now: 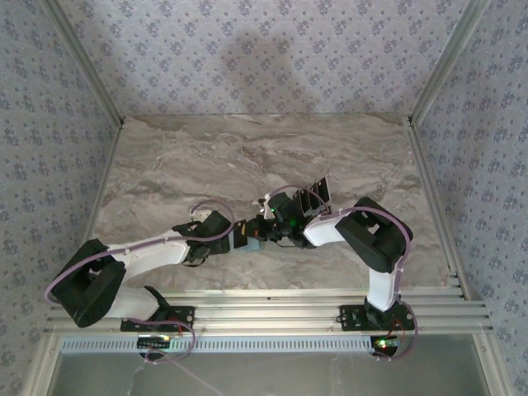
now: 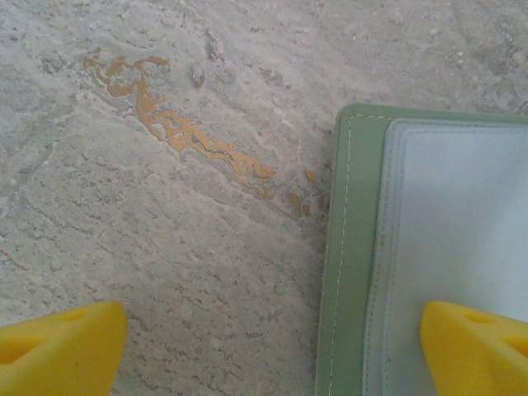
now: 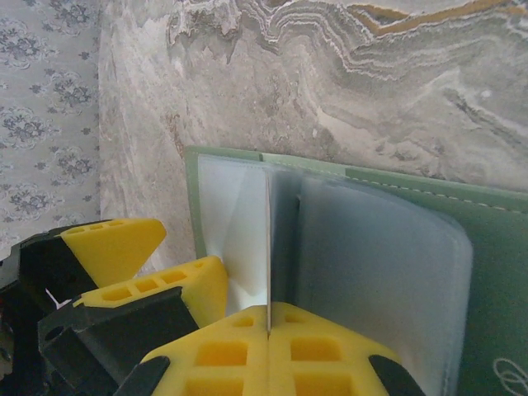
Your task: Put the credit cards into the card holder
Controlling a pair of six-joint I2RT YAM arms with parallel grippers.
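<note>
The sage-green card holder lies open on the marble table, its clear plastic sleeves facing up. My right gripper is shut on a thin credit card, seen edge-on. The card stands upright, with its far end among the sleeves. My left gripper is open wide just above the holder's edge. One yellow fingertip is over the pale sleeve, the other over bare table. From above, both grippers meet mid-table, the left and the right. More dark credit cards lie fanned just beyond them.
The marble tabletop stretches bare behind the grippers. Metal frame rails and patterned walls bound it left, right and back. In the right wrist view the left gripper's yellow fingers sit close beside the holder's left edge.
</note>
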